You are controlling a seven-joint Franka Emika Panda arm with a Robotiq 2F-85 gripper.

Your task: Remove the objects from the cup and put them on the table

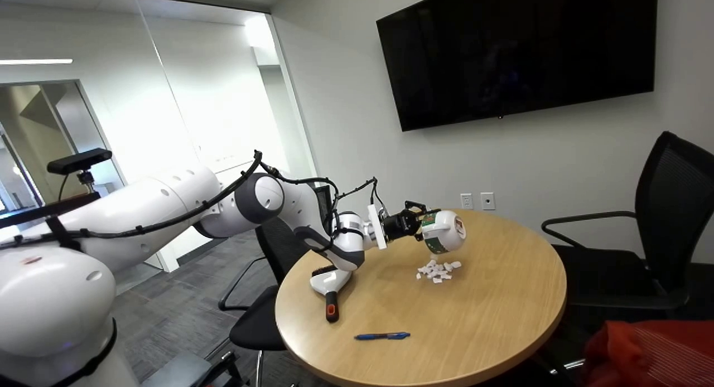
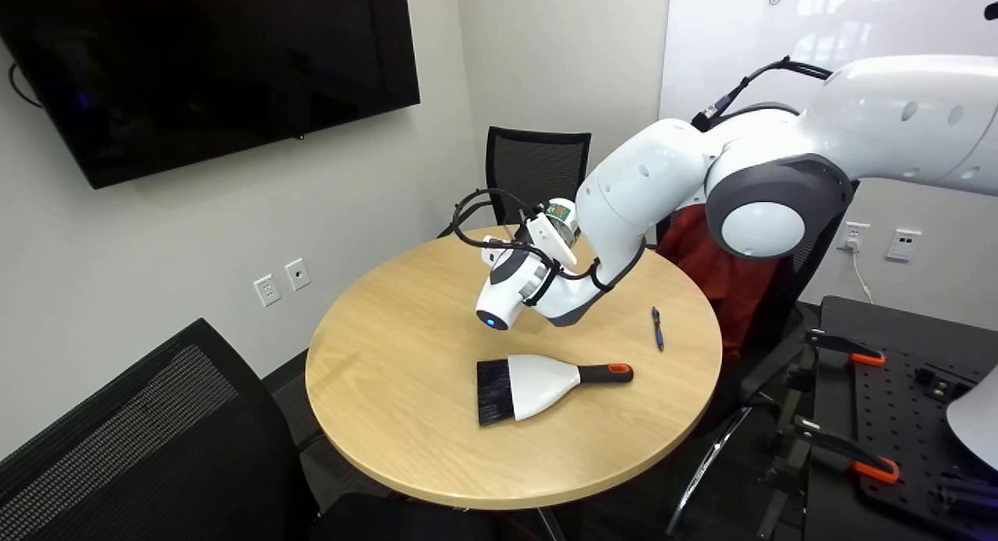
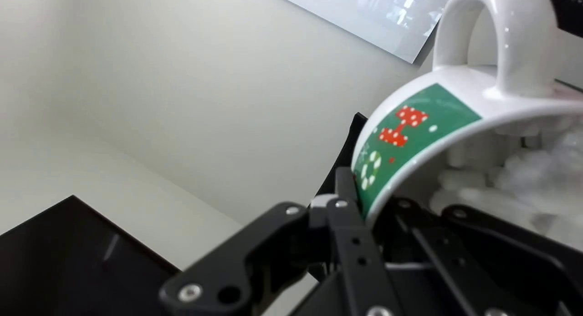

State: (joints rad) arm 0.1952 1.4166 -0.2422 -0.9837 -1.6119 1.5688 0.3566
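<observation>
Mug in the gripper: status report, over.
Gripper holds mug by its rim, tipped sideways. White pieces inside, heap below on table. Hand brush and blue pen lie apart from heap.

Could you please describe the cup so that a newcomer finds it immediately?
Find the round wooden table, then the white arm reaching over it. At its end, the black gripper holds the cup tilted above small white pieces. Unlike the white-bodied brush on the table, it has a loop handle and a green patch with red shapes.
</observation>
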